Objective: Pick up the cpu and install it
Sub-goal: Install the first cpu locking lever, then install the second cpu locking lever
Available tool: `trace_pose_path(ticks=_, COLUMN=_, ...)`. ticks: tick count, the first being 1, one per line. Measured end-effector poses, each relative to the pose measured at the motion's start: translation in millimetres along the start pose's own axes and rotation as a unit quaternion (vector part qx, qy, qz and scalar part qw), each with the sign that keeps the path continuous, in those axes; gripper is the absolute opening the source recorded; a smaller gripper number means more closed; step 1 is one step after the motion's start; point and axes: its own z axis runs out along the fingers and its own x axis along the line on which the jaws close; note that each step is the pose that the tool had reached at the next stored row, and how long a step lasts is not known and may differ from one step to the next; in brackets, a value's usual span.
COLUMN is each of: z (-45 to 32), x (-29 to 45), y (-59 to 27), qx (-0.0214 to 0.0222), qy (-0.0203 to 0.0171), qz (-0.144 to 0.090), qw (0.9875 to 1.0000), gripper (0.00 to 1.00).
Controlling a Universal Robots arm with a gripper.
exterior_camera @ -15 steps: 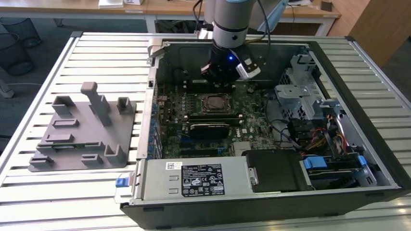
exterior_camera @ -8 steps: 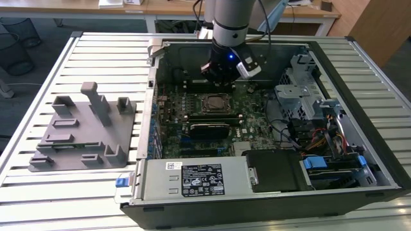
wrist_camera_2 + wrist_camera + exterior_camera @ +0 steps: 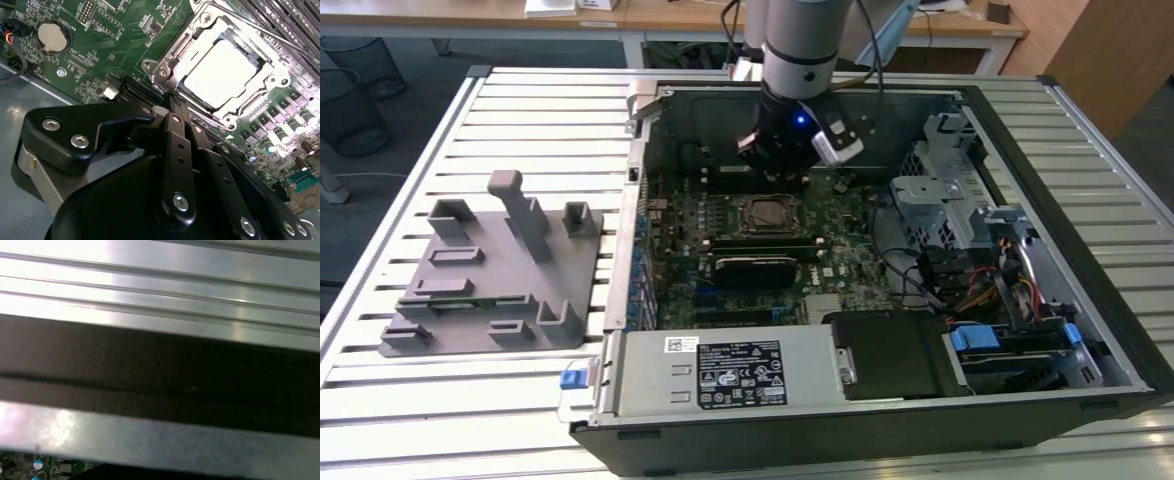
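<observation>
**Already seated: cpu in its socket, gripper closed on nothing**

Exterior view first. Found the arm reaching down into the open computer case, with the gripper low over the far part of the green motherboard. Spotted the cpu lying flat in the middle of the board, just beside the gripper and on its near side. Could not tell from this angle how the fingers stood. Noted a grey fixture block on the slatted table, toward the exterior view's left and close beside the case.

Second wrist view next. Saw the cpu as a bright silver square, resting level inside the metal socket frame and ringed by it on all sides. Found the gripper with its black fingers drawn together to a single tip, nothing between them. Placed that tip just beside the frame's edge; could not tell whether touching or slightly clear. Noted a round coin battery elsewhere on the motherboard, well apart from the socket.

First wrist view last. Made out pale ribbed metal slats, then a dark band, then a grey metal strip. Caught a sliver of green circuit board in one corner.
</observation>
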Motion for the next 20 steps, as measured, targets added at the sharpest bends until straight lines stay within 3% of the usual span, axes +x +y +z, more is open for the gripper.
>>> trace_pose_path(ticks=10, z=-0.1, x=0.4, y=-7.4, qx=-0.0003, qy=0.0000, qz=0.000, qw=1.0000, gripper=0.11)
trace_pose_path(ticks=20, z=-0.9, x=1.2, y=-20.4, qx=-0.0003, qy=0.0000, qz=0.000, qw=1.0000, gripper=0.11)
